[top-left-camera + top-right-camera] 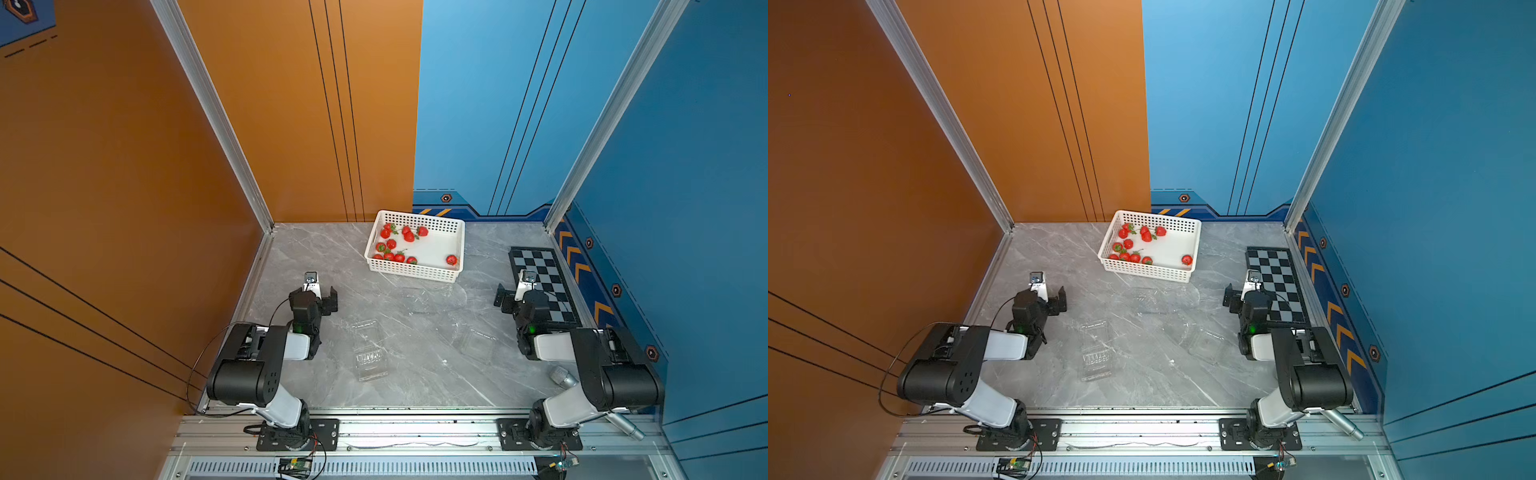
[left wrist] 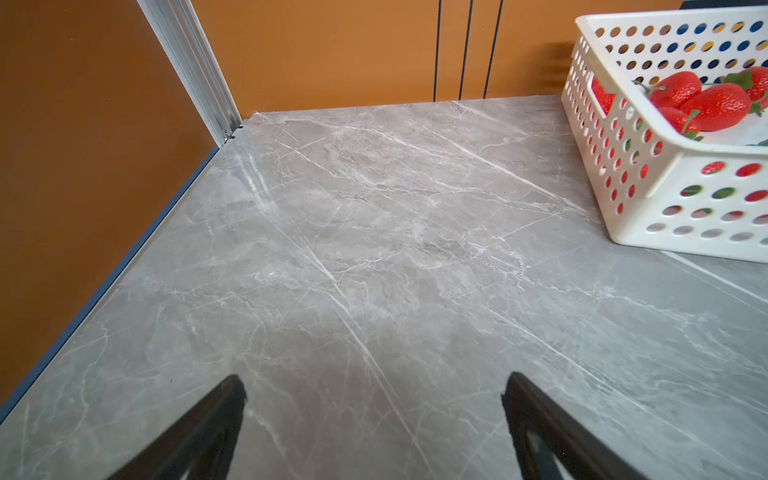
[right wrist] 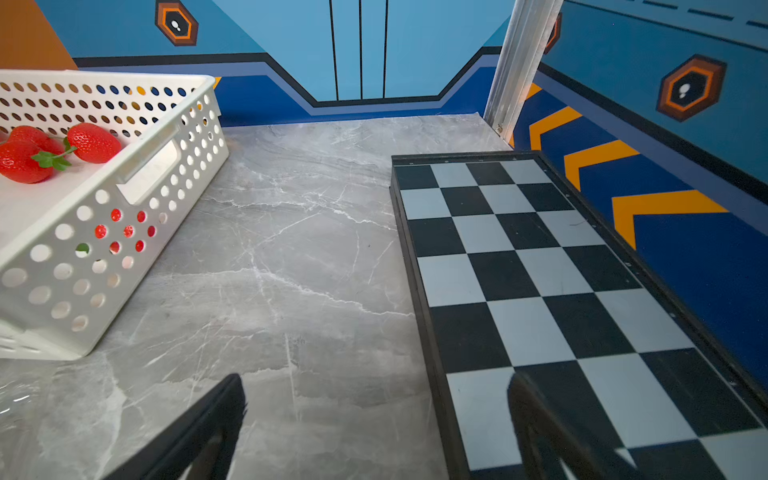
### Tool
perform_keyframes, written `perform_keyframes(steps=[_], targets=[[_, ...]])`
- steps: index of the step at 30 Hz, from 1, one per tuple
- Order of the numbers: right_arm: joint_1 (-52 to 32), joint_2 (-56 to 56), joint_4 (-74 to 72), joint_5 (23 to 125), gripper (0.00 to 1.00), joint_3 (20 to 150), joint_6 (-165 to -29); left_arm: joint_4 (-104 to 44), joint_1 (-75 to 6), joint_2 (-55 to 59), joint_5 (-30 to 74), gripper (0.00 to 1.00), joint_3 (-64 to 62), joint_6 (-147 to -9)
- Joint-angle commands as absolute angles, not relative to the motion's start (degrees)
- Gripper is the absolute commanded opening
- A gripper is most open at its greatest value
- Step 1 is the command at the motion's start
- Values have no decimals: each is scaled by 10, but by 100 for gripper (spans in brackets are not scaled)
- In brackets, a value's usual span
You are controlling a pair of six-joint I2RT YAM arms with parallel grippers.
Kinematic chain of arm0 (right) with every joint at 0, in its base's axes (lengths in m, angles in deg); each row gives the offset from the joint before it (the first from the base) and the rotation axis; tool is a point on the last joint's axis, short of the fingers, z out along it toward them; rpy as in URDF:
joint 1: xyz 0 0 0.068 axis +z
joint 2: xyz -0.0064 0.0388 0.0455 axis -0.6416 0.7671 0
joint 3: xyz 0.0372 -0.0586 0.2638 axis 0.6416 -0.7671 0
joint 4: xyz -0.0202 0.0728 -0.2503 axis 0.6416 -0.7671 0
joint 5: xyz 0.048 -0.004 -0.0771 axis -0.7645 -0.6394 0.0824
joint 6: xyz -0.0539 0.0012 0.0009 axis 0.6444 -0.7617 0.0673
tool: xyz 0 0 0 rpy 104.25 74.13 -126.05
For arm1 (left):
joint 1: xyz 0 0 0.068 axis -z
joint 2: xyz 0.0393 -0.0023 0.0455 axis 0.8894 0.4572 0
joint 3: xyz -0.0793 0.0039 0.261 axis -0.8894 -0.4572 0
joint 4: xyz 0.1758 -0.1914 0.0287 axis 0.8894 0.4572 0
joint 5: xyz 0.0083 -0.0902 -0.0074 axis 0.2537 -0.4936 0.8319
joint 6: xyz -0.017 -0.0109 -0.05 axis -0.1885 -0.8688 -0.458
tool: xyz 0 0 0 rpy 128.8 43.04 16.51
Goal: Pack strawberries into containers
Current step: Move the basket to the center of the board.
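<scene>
Strawberries [image 1: 409, 237], about a dozen, all lie in the white basket [image 1: 415, 272] at the far middle of the table [image 1: 316, 249]. None are in the containers [image 1: 370, 360], so packing looks not yet begun. Most of the fruit crowds the basket's left end, while a lone berry [image 1: 451, 260] sits apart in its near right corner. The basket's long side runs roughly across the table from left to right (slightly skewed), and it lies ahead of both arms, between them. The left gripper [image 2: 374, 384] hangs over bare table with its fingers spread wide, holding nothing; from it the basket is ahead and to the right, crowded end closest. The right gripper [image 3: 376, 383] is likewise spread and empty, poised over the inner edge of a checkered board [image 3: 519, 270], with the basket ahead and to its left. On this showing the left arm is nearer the main heap and the right arm nearer the lone berry. The clear containers are faint against the marble. One, seemingly with its lid open, lies just beside the left arm, another [image 1: 478, 345] lies near the right arm, and a third [image 1: 417, 299] lies just in front of the basket (its outline is hard to make out). Each picked berry would therefore have to travel back from the basket toward the robot to reach a container.
</scene>
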State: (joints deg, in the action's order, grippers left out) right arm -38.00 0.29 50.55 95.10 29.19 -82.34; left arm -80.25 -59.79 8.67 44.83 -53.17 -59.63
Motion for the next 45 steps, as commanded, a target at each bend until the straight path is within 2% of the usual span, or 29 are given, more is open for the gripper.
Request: perform_keyframes(steps=[1, 32, 38, 45], targets=[[-380, 5, 497, 945, 100, 302, -827, -800, -600, 83, 448, 99, -526, -594], [-381, 5, 497, 945, 100, 301, -827, -795, -600, 77, 414, 99, -525, -578], [-380, -29, 445, 949, 100, 317, -829, -727, -567, 32, 475, 99, -508, -559], [-373, -106, 284, 939, 100, 371, -825, -597, -497, -11, 584, 99, -438, -516]])
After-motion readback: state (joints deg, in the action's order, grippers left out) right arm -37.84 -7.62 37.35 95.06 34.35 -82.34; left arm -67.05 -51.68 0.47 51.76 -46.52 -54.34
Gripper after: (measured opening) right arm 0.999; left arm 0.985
